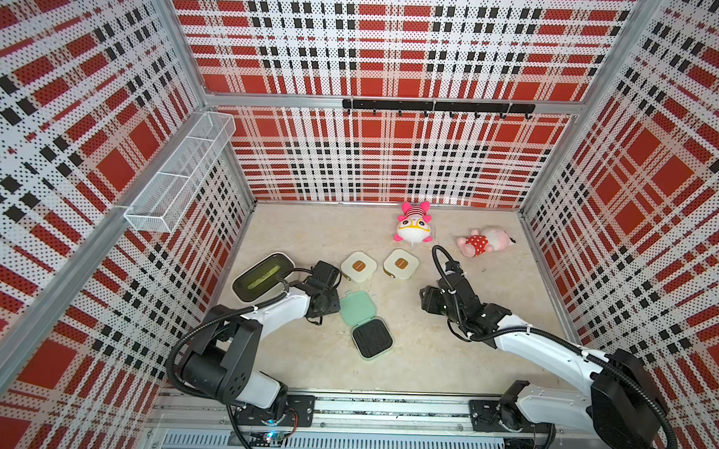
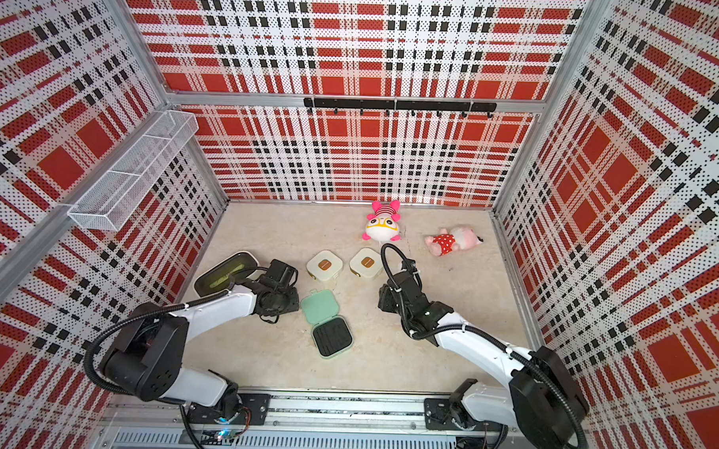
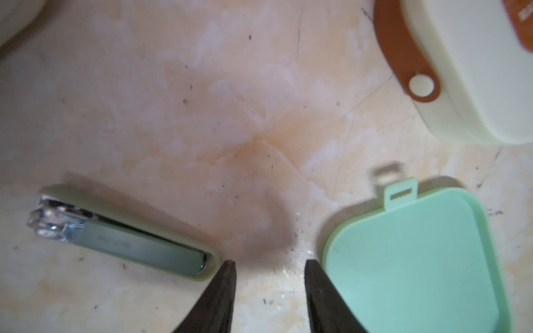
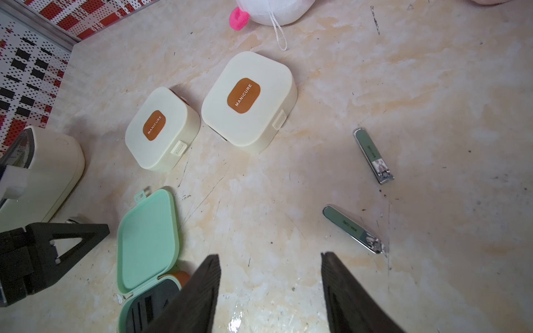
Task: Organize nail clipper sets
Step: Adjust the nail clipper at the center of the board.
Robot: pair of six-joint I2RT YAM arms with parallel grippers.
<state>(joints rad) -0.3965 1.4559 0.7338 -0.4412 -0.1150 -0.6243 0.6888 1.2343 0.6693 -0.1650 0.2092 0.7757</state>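
Table [image 1: 427, 359]: pale marbled top, with everything below placed from the open mint green case [image 1: 358, 308] near its middle.
Left gripper [image 3: 269, 263]: tips down just beside the mint green case's lid, jaws parted over bare table, holding nothing.
Right gripper [image 4: 271, 258]: on the opposite side of the mint green case, released and empty.
Cream bin [image 1: 261, 277]: past the left gripper from the mint green case, dark green inside.
Mint green case: lies open, lid toward the back wall, black ribbed insert [image 1: 371, 338] facing up.
Cream cases: left cream case [image 1: 358, 266] and right cream case [image 1: 401, 264], both shut, side by side just behind the mint green case's lid.
Plush toys: goggle-eyed plush [image 1: 413, 229] and polka-dot plush [image 1: 482, 242], farther behind still.
Clippers: first clipper [image 3: 124, 233] lies flat beside the left gripper, on the side away from the lid. Second clipper [image 4: 373, 155] and third clipper [image 4: 353, 229] lie beyond the right gripper, well apart from the mint green case.
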